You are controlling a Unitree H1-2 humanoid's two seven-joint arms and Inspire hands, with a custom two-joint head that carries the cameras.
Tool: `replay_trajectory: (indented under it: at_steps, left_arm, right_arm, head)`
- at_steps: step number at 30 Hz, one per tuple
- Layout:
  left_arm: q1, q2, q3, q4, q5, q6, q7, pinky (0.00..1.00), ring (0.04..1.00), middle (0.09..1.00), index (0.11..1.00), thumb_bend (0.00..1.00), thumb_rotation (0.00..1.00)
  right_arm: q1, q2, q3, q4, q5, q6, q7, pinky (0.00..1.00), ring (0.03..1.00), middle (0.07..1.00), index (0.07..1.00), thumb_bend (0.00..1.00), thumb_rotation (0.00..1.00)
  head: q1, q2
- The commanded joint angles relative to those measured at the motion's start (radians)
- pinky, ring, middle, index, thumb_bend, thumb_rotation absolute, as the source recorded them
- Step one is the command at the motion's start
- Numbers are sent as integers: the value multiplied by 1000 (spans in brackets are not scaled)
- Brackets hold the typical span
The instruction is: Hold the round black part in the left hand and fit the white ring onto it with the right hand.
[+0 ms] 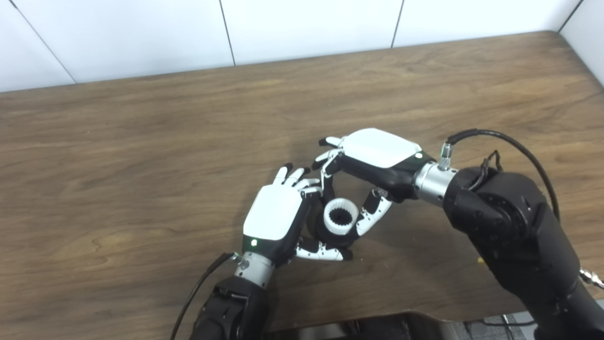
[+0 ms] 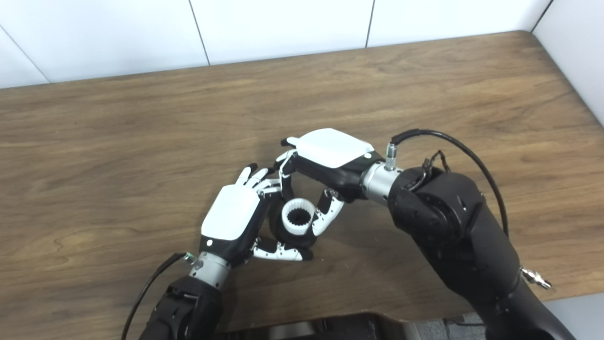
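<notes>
The round black part (image 1: 325, 233) sits low in the middle of the table, held between the fingers and thumb of my left hand (image 1: 276, 215). The white toothed ring (image 1: 340, 216) sits on top of the black part. My right hand (image 1: 373, 158) reaches over from the right, its thumb (image 1: 370, 218) and a finger (image 1: 326, 182) pinching the ring's sides. In the right eye view the ring (image 2: 298, 217) shows the same way between both hands (image 2: 233, 215) (image 2: 330, 151). The lower part of the black piece is hidden by the fingers.
The wooden table (image 1: 141, 141) ends at a white tiled wall (image 1: 302, 23) along the back. The front edge runs just below my arms. A black cable (image 1: 509, 141) loops off the right wrist.
</notes>
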Motion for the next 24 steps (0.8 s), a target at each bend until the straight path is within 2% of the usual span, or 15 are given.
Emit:
replay_trajectory:
  at_steps: [1,24]
  left_arm:
    - [6,-8,-16,0,11,1,-15,1000,920,786,483,525,57]
    - [4,-10,-21,-6,13,6,-23,1000,922,788,482,525,57]
  right_arm:
    - [-12,3,-11,-7,-2,-22,-23,963,976,847,483,524,132]
    - [-2,14,-14,12,-16,-30,-38,957,975,847,483,524,133]
  head:
    - [-1,0]
    - [6,9]
